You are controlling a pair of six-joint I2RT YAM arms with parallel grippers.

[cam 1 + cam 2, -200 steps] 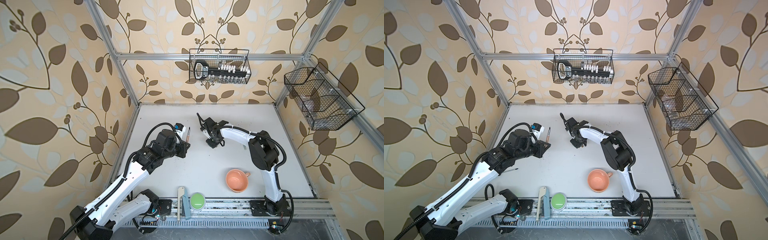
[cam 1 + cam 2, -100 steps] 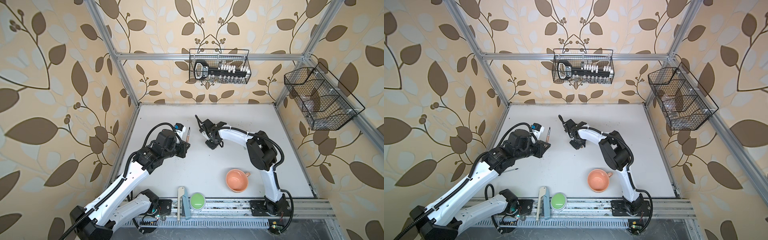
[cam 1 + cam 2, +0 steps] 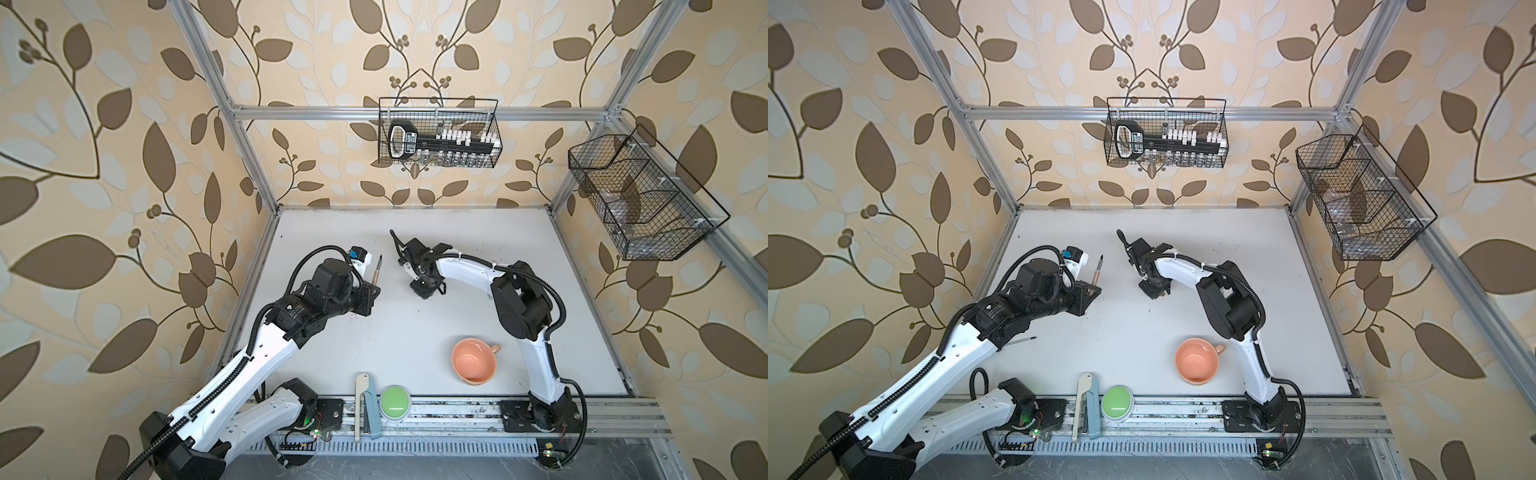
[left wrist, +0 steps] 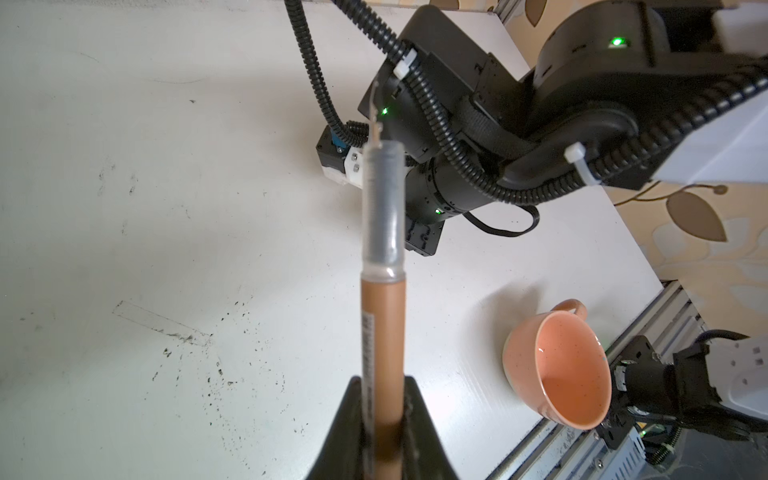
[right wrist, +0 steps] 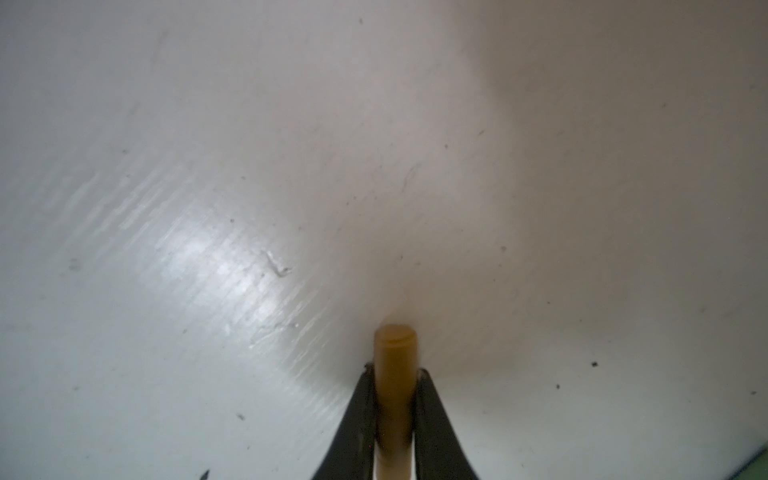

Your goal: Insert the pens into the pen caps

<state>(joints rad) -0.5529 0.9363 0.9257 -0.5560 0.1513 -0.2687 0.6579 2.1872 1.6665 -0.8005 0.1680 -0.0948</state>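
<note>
Tan-brown pen (image 4: 382, 332), barrel clamped in left tool (image 4: 382, 399), tip exposed for capping; matching tan cap (image 5: 395, 353) pinched in right tool (image 5: 395, 386), close to surface (image 5: 208, 166)

The tan-brown cap (image 5: 394, 353), gripped in the right pincer (image 5: 394, 376), is blurred and cut off at the edge.
</note>
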